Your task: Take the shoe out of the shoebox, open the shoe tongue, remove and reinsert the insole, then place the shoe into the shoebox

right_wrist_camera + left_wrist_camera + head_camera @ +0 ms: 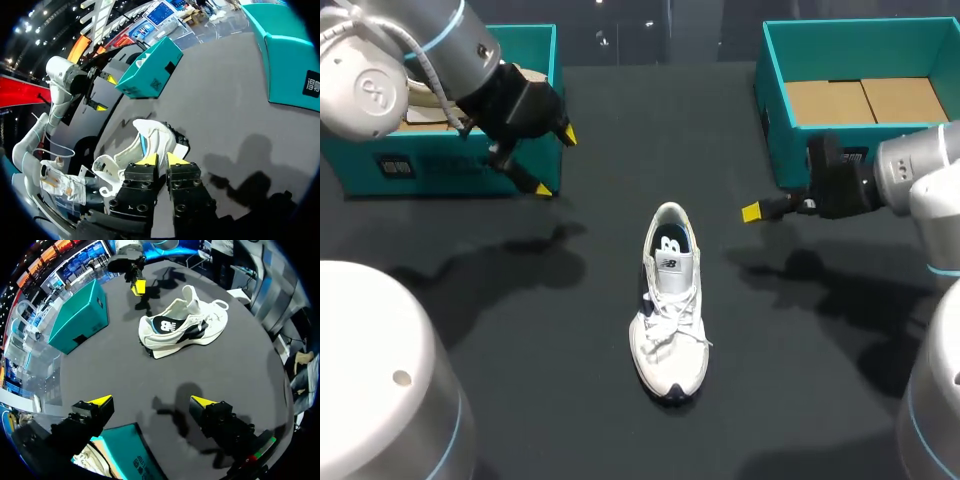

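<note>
A white sneaker [670,300] with dark trim stands upright in the middle of the black table [570,380], toe toward the front edge. Its tongue stands up above the laces. My left gripper [552,160] hangs open and empty by the left teal shoebox [420,165], far from the sneaker [180,325]. In the left wrist view its gripper [150,402] has the tips wide apart. My right gripper [752,212] is to the right of the sneaker's heel, apart from it. In the right wrist view that gripper [162,160] is shut on nothing, with the sneaker [145,142] just ahead.
The right teal shoebox [775,110] stands open at the back right, showing its cardboard bottom. The left shoebox holds something pale [420,95]. Both boxes flank the sneaker, with bare black table around it.
</note>
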Robot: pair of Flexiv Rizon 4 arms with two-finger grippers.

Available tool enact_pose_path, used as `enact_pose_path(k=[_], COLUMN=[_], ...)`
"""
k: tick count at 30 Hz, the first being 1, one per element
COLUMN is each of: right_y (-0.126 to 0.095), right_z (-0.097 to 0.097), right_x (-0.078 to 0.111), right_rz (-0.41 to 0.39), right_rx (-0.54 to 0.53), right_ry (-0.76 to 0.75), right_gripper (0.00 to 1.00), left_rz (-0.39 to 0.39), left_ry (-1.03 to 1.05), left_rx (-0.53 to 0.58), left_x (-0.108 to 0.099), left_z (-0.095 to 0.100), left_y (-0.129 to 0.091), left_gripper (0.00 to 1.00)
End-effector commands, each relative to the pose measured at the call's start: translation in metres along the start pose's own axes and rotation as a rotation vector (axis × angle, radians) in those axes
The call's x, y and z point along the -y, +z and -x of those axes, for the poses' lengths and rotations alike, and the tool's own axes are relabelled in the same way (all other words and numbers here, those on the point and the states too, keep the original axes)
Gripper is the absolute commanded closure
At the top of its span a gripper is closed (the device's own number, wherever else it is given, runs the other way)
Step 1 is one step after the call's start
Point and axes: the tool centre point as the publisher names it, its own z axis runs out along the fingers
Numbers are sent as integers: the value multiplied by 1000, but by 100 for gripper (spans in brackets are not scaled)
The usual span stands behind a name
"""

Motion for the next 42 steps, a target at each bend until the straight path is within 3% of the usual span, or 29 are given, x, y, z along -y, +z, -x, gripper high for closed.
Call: enact_pose_path(k=[1,17,28,31,42], right_y=[-23,-25,-2,9,9], right_z=[-18,-20,-49,-62,-62], right_x=[-7,-9,1,2,2], right_rz=[-101,-125,-96,-109,-109], right_rx=[195,227,434,552,552], right_ry=[35,67,187,186,186], right_gripper=[100,100,100,100,100], left_rz=[17,17,53,49,49], left_ry=[8,8,170,203,203], left_rx=[-3,-3,-101,-116,-116], left_x=[-2,-2,-47,-56,-56], left_z=[-2,-2,7,8,8], left_y=[-18,-18,-34,-39,-39], left_gripper=[0,0,0,0,0])
